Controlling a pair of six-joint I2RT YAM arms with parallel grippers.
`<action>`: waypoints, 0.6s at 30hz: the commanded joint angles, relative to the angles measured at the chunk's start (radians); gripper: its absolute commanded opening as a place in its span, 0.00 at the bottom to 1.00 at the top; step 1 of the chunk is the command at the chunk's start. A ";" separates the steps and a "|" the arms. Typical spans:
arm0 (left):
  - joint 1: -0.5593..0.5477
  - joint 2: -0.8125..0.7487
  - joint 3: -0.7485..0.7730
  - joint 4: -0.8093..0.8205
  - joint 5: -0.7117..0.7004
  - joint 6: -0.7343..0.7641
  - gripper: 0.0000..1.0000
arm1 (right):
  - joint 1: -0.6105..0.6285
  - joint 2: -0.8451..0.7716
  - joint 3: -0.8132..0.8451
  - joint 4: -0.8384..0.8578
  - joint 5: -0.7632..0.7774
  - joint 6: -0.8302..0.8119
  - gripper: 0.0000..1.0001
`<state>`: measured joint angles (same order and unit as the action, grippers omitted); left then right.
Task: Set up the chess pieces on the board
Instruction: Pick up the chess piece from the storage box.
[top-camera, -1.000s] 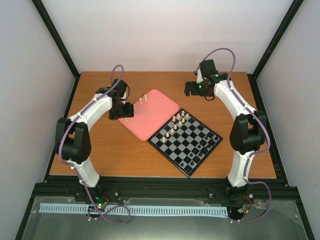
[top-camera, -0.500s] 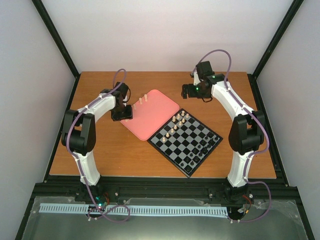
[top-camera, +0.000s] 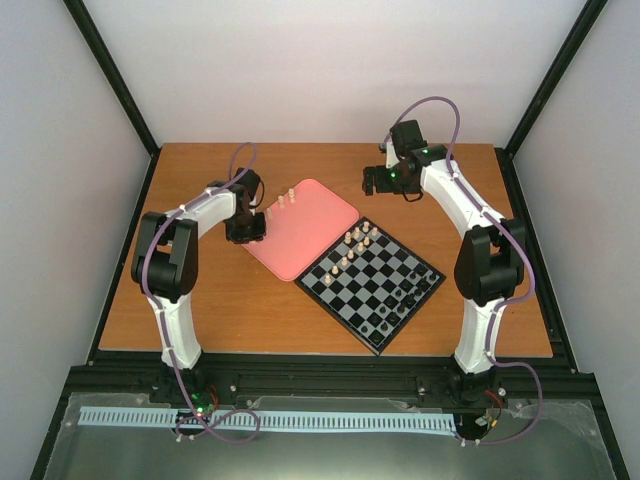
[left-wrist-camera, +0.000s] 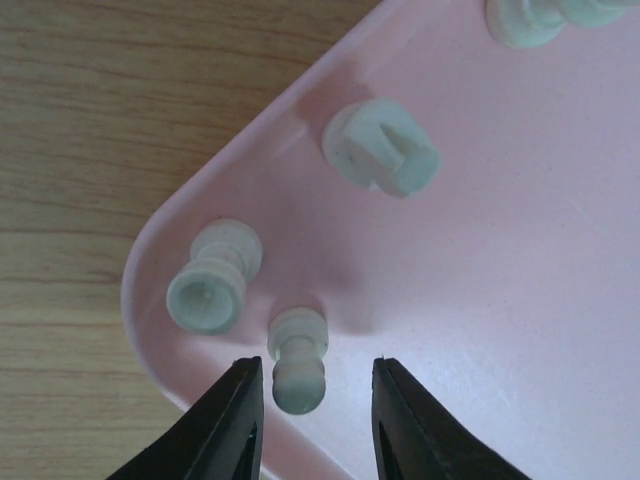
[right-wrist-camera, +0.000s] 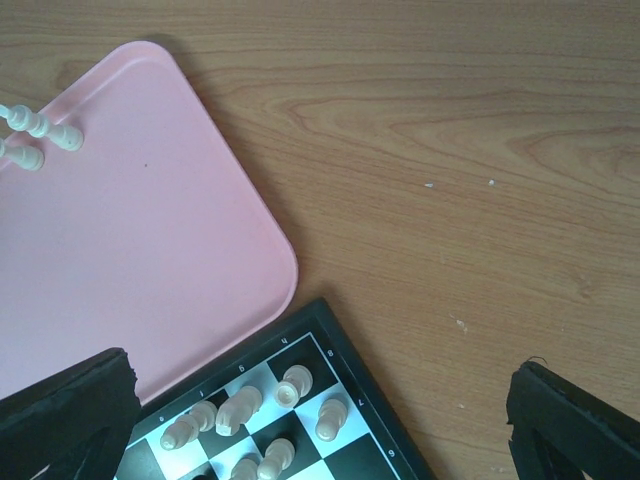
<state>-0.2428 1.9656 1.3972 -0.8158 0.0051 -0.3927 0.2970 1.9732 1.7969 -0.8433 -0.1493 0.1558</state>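
Note:
The board (top-camera: 371, 284) lies right of centre, with several cream chess pieces (top-camera: 355, 241) at its far corner; they also show in the right wrist view (right-wrist-camera: 293, 385). More cream pieces (top-camera: 285, 198) stand on the pink tray (top-camera: 305, 235). My left gripper (left-wrist-camera: 315, 405) is open low over the tray's left corner (left-wrist-camera: 160, 250). A small cream pawn (left-wrist-camera: 298, 360) stands between its fingers, nearer the left finger, and I cannot tell if they touch. Another cream piece (left-wrist-camera: 212, 278) and a rook (left-wrist-camera: 382, 158) stand close by. My right gripper (top-camera: 385, 178) is wide open and empty above the table behind the board.
Small black pieces (top-camera: 402, 298) stand along the board's near right side. The board's black border (right-wrist-camera: 335, 345) lies close to the pink tray's corner (right-wrist-camera: 270, 290). Bare wooden table (right-wrist-camera: 480, 200) lies to the right. Black frame posts rise at the table's edges.
The left arm's elbow has swung in toward the tray while its gripper stayed at the tray's left corner. The right gripper has shifted slightly left.

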 joint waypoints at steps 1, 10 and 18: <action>0.002 0.027 0.039 0.026 -0.017 -0.012 0.31 | -0.001 0.023 0.034 -0.015 0.009 -0.013 1.00; 0.005 0.054 0.049 0.036 -0.032 -0.015 0.23 | -0.001 0.035 0.036 -0.016 0.005 -0.015 1.00; 0.007 0.064 0.070 0.023 -0.044 -0.001 0.14 | -0.002 0.037 0.039 -0.019 0.013 -0.017 1.00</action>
<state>-0.2420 2.0186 1.4292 -0.7998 -0.0196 -0.3969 0.2970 2.0003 1.8057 -0.8501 -0.1463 0.1532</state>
